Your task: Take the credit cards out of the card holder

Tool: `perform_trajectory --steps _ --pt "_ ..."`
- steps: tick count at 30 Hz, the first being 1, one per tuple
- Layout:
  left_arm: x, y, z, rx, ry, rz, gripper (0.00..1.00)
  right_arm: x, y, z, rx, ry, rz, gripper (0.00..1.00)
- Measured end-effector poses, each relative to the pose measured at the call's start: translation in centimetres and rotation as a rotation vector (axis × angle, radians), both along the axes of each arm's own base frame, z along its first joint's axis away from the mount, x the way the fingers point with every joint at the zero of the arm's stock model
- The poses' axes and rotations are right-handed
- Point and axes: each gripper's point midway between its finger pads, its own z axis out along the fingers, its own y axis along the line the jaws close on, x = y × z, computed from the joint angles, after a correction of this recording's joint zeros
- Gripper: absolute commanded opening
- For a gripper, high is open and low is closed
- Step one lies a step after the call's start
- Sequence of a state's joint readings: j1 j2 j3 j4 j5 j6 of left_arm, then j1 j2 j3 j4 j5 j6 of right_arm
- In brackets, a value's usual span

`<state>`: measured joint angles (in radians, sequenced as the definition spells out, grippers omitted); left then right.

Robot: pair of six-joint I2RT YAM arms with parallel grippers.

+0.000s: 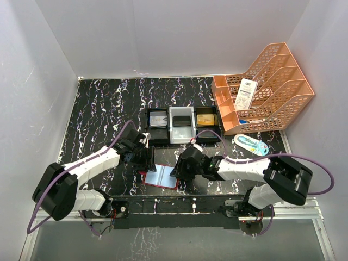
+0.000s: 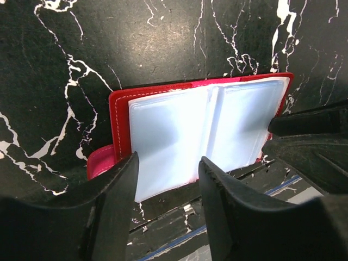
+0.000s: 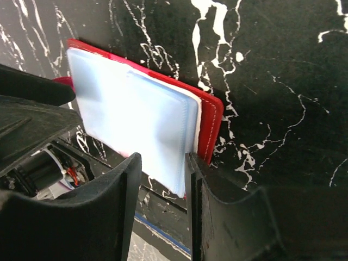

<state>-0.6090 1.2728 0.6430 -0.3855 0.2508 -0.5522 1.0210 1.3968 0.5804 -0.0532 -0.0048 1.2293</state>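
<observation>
Left gripper (image 2: 167,166) and right gripper (image 3: 162,159), both half-open, are over the card holder's left and right sides, apparently to pin it open.

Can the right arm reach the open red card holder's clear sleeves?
Probably yes: the right gripper, jaws open, straddles, unobstructed, an edge of the clear plastic sleeves in the red card holder.
</observation>
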Motion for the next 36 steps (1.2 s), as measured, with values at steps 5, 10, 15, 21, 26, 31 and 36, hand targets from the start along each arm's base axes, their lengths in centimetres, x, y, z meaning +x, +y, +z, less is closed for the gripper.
perform_trajectory --steps 5,10,15,21,26,31,36 --pt "-0.2 0.6 -0.6 0.035 0.020 0.038 0.34 -0.1 -0.1 -0.9 -0.019 0.023 -0.006 0.29" --pt "-0.5 0.4 -1.6 0.038 0.058 0.057 0.22 -0.1 0.8 -1.2 -0.002 0.044 0.007 0.22" --pt "-0.9 -0.4 -1.9 0.011 0.068 0.054 0.20 -0.2 2.0 -1.2 0.037 0.057 0.032 0.18" --pt "-0.9 -0.7 -2.0 -0.009 0.069 0.068 0.20 -0.4 3.5 -0.9 0.097 0.068 0.065 0.19" --pt "-1.0 -0.8 -1.9 -0.020 0.066 0.081 0.20 -0.5 4.4 -0.7 0.130 0.075 0.089 0.24" --pt "-1.1 -0.8 -1.9 -0.018 0.062 0.084 0.20 -0.2 4.8 -0.3 0.124 0.073 0.092 0.32" --pt "-1.2 -0.4 -1.8 -0.001 0.061 0.092 0.26 0.2 3.8 0.0 0.053 0.057 0.068 0.37"
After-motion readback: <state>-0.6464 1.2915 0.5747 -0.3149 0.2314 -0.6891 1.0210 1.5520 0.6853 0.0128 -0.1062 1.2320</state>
